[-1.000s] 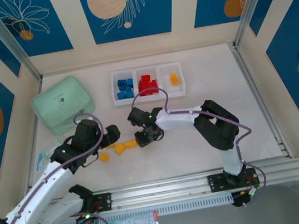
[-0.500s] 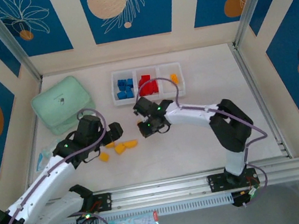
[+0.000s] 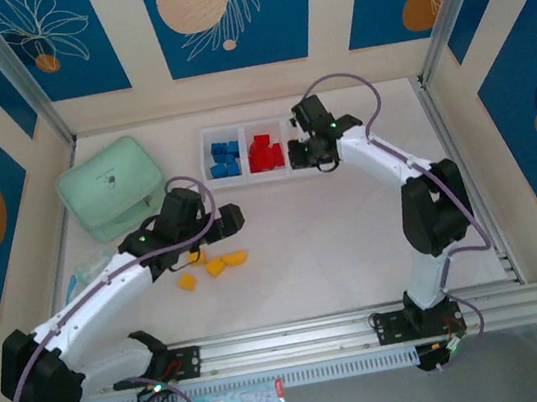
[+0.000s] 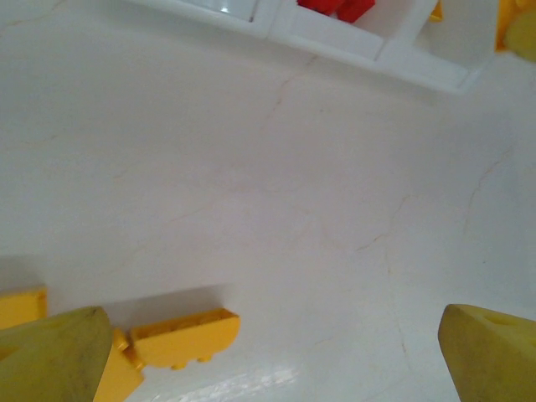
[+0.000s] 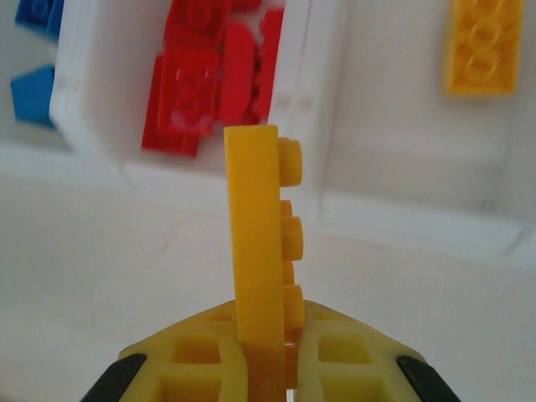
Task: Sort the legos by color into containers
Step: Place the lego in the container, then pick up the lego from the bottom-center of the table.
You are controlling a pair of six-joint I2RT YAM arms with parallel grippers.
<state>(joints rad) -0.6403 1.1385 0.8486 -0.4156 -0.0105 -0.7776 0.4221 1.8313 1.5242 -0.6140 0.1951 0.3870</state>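
"What does the white table (image 3: 355, 239) carry?"

"At its far side sits a white tray (image 3: 265, 175) of three compartments in a row. A mint-green lidded box (image 3: 112, 187) stands to the tray's left, apart from it."

"Anything loose on the surface?"

"A small cluster of yellow-orange bricks (image 3: 216, 266) lies left of the middle, well in front of the tray. The nearest brick (image 3: 188, 282) lies a little apart from the others, and one is partly hidden. A crumpled bit of clear plastic (image 3: 83, 279) lies at the left edge."
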